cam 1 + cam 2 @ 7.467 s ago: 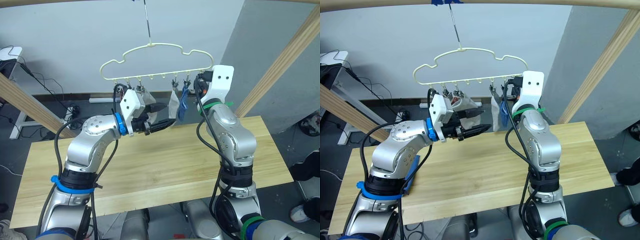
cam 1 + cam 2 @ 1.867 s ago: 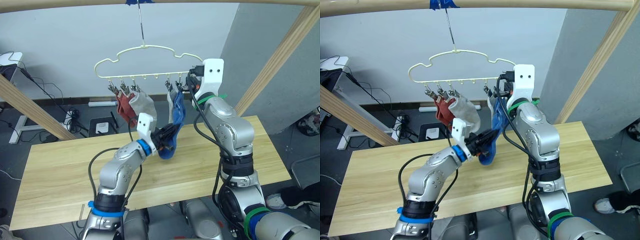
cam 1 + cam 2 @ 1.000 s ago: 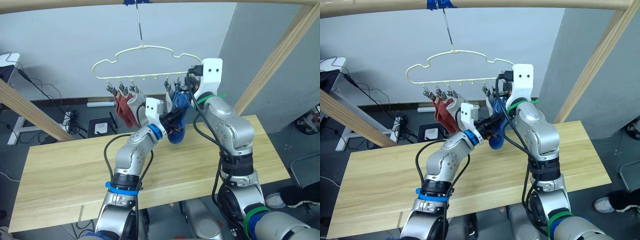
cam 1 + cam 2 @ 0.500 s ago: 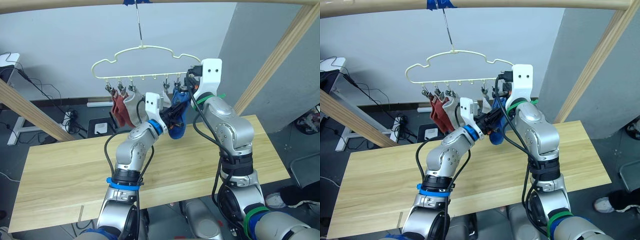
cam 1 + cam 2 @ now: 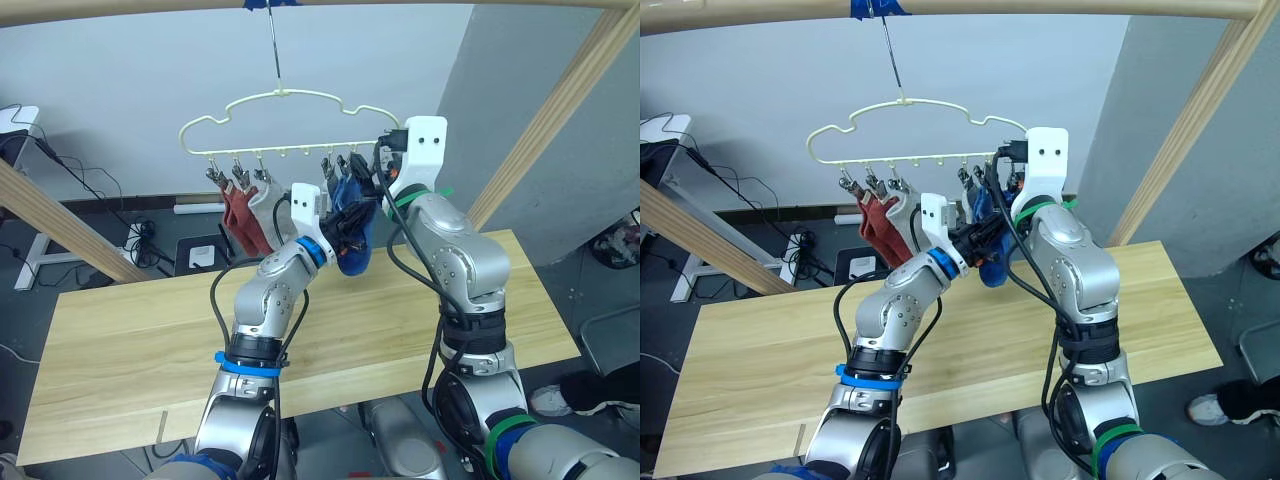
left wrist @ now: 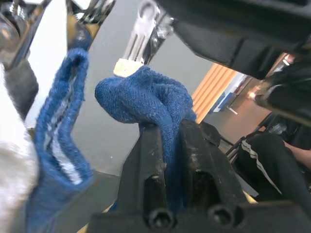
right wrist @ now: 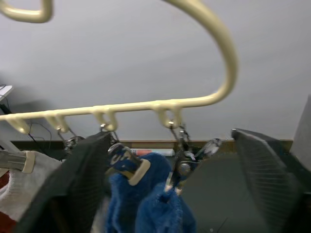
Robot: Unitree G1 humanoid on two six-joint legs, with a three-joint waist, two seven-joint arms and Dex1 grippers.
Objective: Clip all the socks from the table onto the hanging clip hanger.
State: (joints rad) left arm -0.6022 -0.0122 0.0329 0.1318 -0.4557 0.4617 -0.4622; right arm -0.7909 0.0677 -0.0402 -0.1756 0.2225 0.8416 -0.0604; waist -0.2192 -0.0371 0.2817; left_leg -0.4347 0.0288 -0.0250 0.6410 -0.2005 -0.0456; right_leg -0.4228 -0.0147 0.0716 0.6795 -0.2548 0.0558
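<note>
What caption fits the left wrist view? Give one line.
Left gripper pinches a blue sock whose top is held in a metal clip.

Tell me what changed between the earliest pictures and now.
The left tool, which held nothing then, has taken hold of a blue sock and raised it to the clip hanger, its top now in a clip beside the right tool. The right tool stayed up at the hanger's right end. The red sock and grey sock stayed clipped on the left.
</note>
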